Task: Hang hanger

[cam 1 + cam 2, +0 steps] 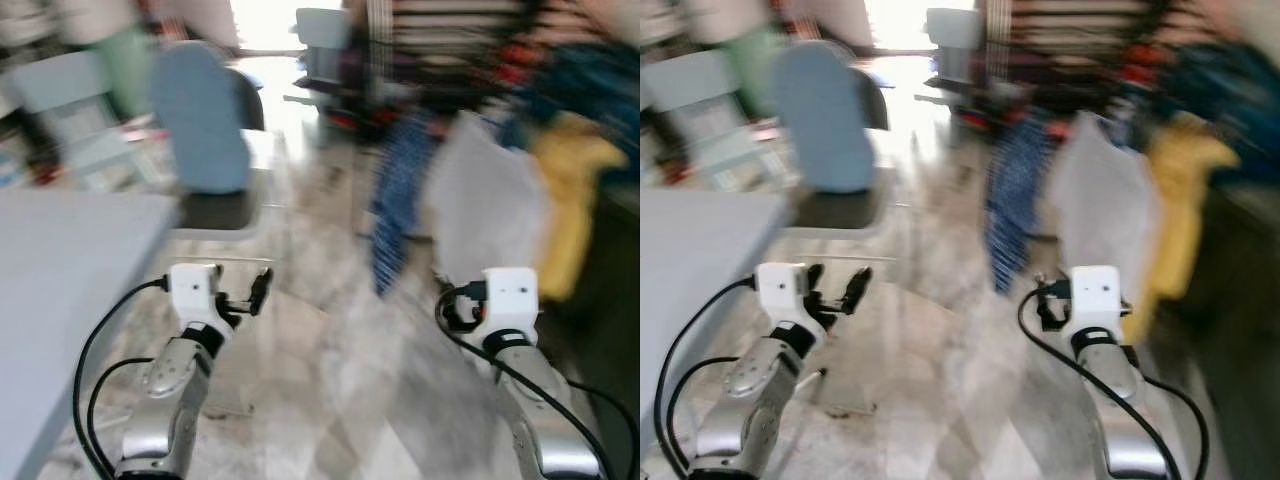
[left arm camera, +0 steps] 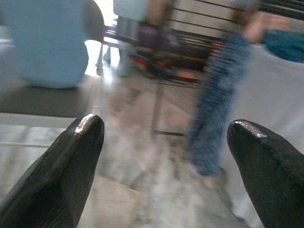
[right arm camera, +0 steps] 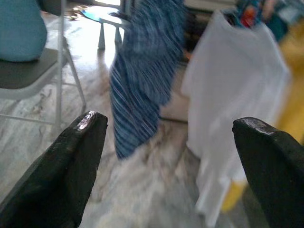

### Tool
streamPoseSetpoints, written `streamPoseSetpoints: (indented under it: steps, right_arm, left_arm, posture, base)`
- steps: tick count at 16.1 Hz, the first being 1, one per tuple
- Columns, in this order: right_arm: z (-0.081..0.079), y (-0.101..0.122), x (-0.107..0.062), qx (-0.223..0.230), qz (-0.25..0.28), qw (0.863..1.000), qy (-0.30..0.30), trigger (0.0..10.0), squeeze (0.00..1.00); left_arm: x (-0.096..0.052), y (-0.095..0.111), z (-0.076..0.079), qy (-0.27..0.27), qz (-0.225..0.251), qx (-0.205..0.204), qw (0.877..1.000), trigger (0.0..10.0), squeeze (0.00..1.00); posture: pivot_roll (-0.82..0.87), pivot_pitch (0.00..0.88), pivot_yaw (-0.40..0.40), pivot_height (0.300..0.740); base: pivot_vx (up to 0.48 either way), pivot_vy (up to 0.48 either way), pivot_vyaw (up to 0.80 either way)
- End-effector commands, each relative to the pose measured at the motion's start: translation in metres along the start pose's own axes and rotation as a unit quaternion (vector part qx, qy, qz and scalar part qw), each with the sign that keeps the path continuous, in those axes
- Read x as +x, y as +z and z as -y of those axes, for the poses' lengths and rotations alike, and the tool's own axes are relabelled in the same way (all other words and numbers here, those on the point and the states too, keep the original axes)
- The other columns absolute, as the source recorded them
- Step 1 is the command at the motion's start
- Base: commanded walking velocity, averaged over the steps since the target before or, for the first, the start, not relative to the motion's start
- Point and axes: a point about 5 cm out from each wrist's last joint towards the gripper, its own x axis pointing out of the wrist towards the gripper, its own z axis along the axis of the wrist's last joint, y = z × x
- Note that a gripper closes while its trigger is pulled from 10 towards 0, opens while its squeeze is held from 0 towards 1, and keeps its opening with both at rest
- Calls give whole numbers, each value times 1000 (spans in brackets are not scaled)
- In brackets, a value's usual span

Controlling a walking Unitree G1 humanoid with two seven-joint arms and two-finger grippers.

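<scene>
We stood on a marbled floor (image 1: pixel 330 400), the head views blurred. Nearest, our left gripper (image 2: pixel 161 156) and right gripper (image 3: pixel 166 156) were raised before us, jaws apart, both empty. A grey counter (image 1: pixel 60 270) lay to our left, a chair (image 1: pixel 205 130) beyond it. Further off, ahead and right, garments (image 3: pixel 142 71) hung in a row, nearer our right arm. We could make out no hanger.

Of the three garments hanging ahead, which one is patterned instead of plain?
The blue garment, the leftmost one. It carries fine stripes, while the white garment beside it and the yellow garment further right are plain.
</scene>
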Motion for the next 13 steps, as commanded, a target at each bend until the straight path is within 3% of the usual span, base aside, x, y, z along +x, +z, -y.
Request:
streamPoseSetpoints:
  steps: [1, 4, 8, 12, 13]
  right_arm:
    - [-11, 1, 0, 15, 3, 1000, 15, 10000, 0]
    - [-9, 1, 1, 12, 2, 1000, -1, 10000, 0]
    - [-11, 0, 1, 17, -7, 1000, 25, 10000, 0]
    - [-14, -2, -2, 32, -11, 999, 33, 10000, 0]
    - [-14, -1, -1, 32, -7, 999, 36, 10000, 0]
  left_arm:
    - [-4, -2, -10, 16, -9, 3, 1000, 10000, 0]
    - [-3, -5, -8, -1, -20, 15, 1000, 10000, 0]
    - [3, -1, -9, -22, -21, 21, 999, 10000, 0]
    - [5, 2, -8, -34, -19, 28, 999, 10000, 0]
    - [4, 3, -6, -59, -25, 48, 997, 10000, 0]
  posture:
    - [-169, 76, 36, 740]
    - [-172, 78, 37, 740]
    - [-175, 79, 42, 740]
    - [-173, 80, 39, 740]
    - [-167, 80, 38, 740]
  base:
    - [439, 0, 0]
    - [435, 0, 0]
    - [427, 0, 0]
    - [351, 324, 0]
    - [296, 379, -631]
